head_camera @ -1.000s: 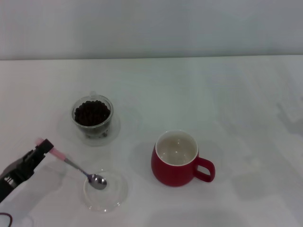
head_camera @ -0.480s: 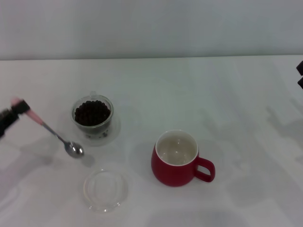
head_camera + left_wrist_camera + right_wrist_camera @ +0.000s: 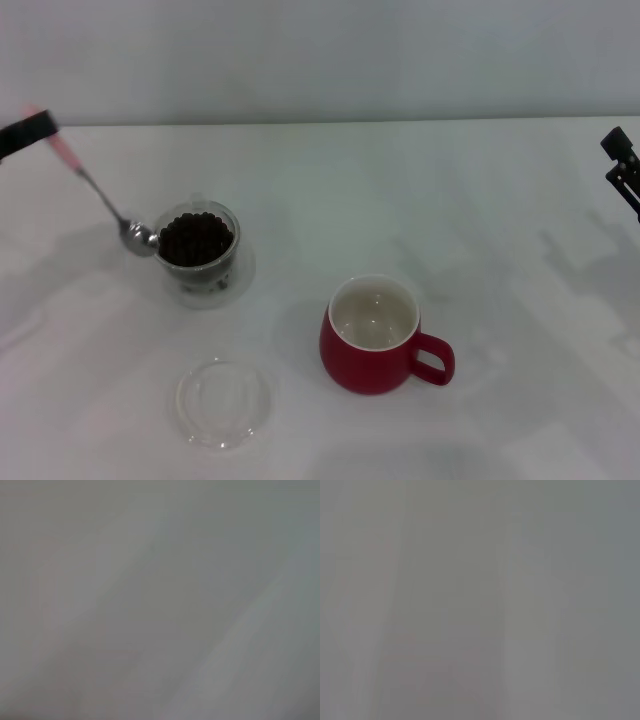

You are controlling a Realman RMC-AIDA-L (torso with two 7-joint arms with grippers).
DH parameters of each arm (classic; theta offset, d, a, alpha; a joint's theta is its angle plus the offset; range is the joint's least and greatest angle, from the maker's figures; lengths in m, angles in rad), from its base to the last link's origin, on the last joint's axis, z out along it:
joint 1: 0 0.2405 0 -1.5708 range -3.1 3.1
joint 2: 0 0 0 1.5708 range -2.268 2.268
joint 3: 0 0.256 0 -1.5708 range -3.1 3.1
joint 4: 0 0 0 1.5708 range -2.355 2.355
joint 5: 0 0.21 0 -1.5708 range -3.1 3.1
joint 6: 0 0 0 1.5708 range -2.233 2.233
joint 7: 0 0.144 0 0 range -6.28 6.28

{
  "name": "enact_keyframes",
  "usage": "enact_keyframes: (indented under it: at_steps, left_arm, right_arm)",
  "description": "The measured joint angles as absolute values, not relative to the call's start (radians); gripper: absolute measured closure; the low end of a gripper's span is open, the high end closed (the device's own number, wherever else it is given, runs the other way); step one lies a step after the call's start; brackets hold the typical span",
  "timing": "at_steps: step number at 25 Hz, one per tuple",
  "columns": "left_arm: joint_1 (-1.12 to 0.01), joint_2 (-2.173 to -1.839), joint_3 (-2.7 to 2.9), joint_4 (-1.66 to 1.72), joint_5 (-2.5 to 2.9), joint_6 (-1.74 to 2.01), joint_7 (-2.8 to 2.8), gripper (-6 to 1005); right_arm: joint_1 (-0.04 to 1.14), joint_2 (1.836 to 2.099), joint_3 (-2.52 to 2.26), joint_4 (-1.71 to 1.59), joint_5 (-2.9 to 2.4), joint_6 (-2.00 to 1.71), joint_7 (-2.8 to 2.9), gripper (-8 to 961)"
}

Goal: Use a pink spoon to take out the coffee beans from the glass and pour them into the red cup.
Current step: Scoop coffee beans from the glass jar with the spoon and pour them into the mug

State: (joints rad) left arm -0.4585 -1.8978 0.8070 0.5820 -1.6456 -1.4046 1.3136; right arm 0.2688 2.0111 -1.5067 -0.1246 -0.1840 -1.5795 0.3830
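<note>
In the head view my left gripper (image 3: 30, 132) is at the far left edge, shut on the pale pink handle of the pink spoon (image 3: 100, 195). The spoon slants down to the right, and its silver bowl hangs just left of the glass (image 3: 196, 250), at rim height. The glass holds many dark coffee beans (image 3: 195, 238). The red cup (image 3: 375, 335) stands to the right and nearer me, empty, with its handle to the right. My right gripper (image 3: 622, 165) shows only partly at the far right edge. Both wrist views show plain grey.
A flat shallow clear glass dish (image 3: 222, 402) lies on the white table (image 3: 460, 200), in front of the glass and left of the red cup.
My left gripper has lifted the spoon out of the flat dish and carried it up and back, to beside the glass. My right gripper has come into view at the right edge.
</note>
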Motion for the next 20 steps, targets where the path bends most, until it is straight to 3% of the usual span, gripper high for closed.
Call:
enact_keyframes:
  at_steps: [7, 15, 20]
  left_arm:
    - [-0.627, -1.883, 0.806, 0.586, -1.442, -1.296, 1.218, 866]
    - [-0.720, -1.886, 0.810, 0.586, -1.318, -1.200, 1.180, 866]
    - [-0.761, -1.913, 0.812, 0.587, -1.224, -1.143, 1.173, 867]
  right_arm:
    - [0.267, 2.012, -1.517, -0.119, -0.184, -1.608, 0.390, 146]
    - [0.261, 2.013, -1.518, -0.117, -0.181, -1.610, 0.409, 146]
    - [0.261, 2.013, -1.518, -0.116, -0.177, -1.605, 0.410, 146]
